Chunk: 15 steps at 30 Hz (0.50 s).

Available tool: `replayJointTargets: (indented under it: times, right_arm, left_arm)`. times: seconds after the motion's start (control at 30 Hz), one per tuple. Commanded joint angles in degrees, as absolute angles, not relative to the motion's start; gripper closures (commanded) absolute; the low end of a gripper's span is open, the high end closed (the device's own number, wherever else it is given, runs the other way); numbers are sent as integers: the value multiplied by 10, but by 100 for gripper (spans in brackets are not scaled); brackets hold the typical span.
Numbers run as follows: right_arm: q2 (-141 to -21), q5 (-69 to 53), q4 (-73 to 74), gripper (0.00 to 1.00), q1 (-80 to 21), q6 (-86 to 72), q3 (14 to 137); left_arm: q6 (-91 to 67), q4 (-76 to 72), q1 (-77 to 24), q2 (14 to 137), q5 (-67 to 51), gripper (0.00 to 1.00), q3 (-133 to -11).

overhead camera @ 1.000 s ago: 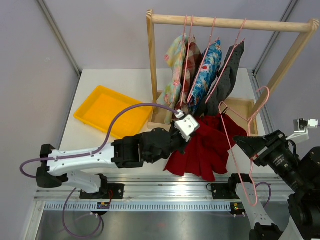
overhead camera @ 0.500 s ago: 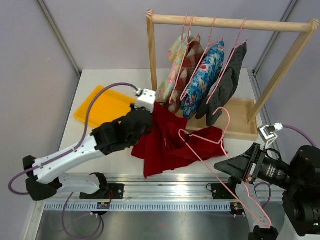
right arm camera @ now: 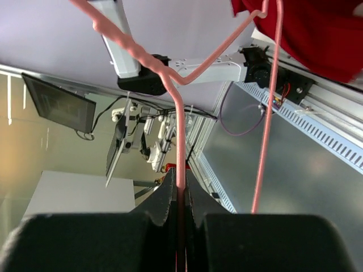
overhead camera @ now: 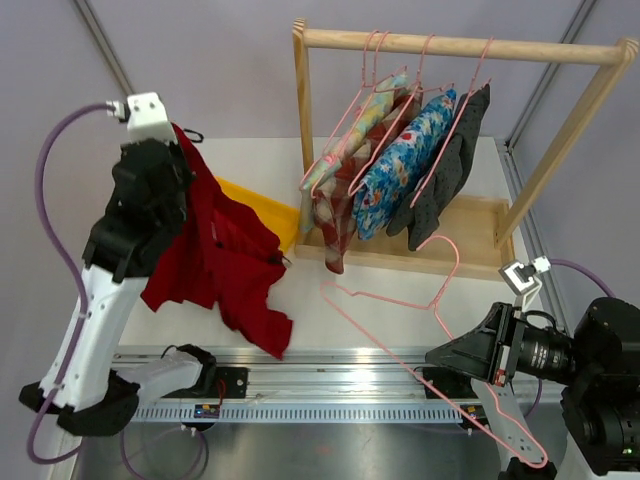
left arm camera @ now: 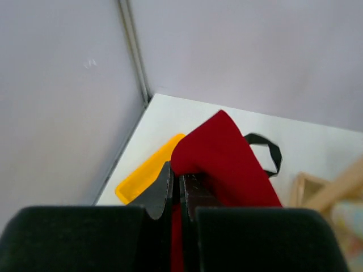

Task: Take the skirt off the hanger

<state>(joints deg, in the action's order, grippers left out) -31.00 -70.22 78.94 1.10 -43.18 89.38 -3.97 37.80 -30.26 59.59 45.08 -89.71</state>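
Top external. Logged red skirt point(overhead camera: 215, 255) hanging in the air well left of wooden rack point(overhead camera: 450, 45), pinched near its top by left gripper point(overhead camera: 176, 140). Seen apart from pink hanger point(overhead camera: 390, 298), so judged already off. Logged hanger held up in the air in front of rack, gripped by right gripper point(overhead camera: 445, 352). Risks judged: narrow pinch on a fold could slip and drop skirt; free hanger end, if swung toward rack, could hook hung garments point(overhead camera: 400, 165).

Left wrist. Confirmed left gripper point(left arm camera: 177, 181) clamped on a fold of skirt point(left arm camera: 227, 158), no gap between fingers. Noted yellow tray point(left arm camera: 144, 178) below, left of rack.

Right wrist. Confirmed right gripper point(right arm camera: 180, 184) closed tight on hanger point(right arm camera: 176, 102) wire. Noted skirt point(right arm camera: 306, 28) close to hanger tip; contact not resolvable, re-snag possible.
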Motion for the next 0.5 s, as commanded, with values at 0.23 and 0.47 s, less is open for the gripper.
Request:
replayJointTargets:
  times: [0.23, 0.47]
  right_arm:
    - [-328, -594, 932, 100, 3, -395, 936]
    - [-328, -504, 875, 100, 3, -385, 969]
  left_arm:
    - [-81, 298, -75, 716, 187, 100, -999]
    - [-83, 270, -72, 841, 94, 100, -1168]
